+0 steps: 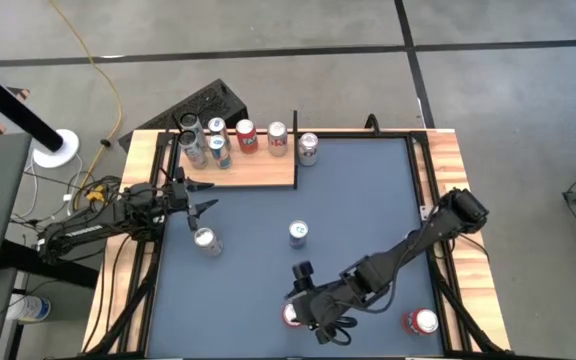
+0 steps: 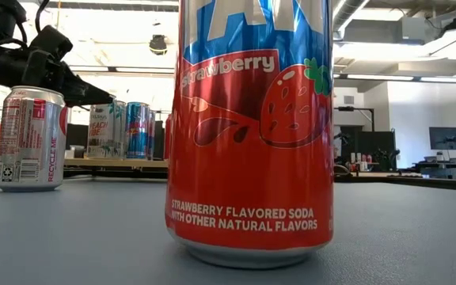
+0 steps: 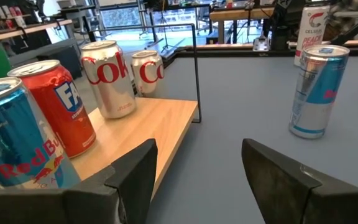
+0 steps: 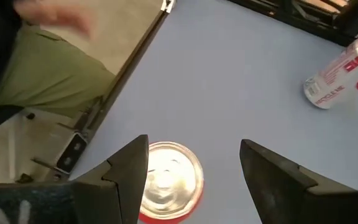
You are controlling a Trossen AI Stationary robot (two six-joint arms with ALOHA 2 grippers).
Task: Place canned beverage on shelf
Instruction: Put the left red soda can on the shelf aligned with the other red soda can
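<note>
A red strawberry soda can (image 1: 291, 315) stands upright near the table's near edge and fills the low view (image 2: 252, 134). My right gripper (image 1: 306, 300) hovers open just above it. In the right wrist view the can's silver top (image 4: 166, 179) shows below and between the fingers, close to one of them, with no contact visible. The wooden shelf (image 1: 258, 172) sits at the far left and carries several upright cans (image 3: 107, 78). My left gripper (image 1: 204, 208) waits open, level, beside the shelf's near edge (image 3: 166, 134).
A silver can (image 1: 205, 240) and a blue-and-silver can (image 1: 298, 233) stand mid-table. Another can (image 1: 308, 148) stands just right of the shelf, and a red one (image 1: 420, 321) at the near right. A person in green clothing (image 4: 48, 87) sits beyond the table's edge.
</note>
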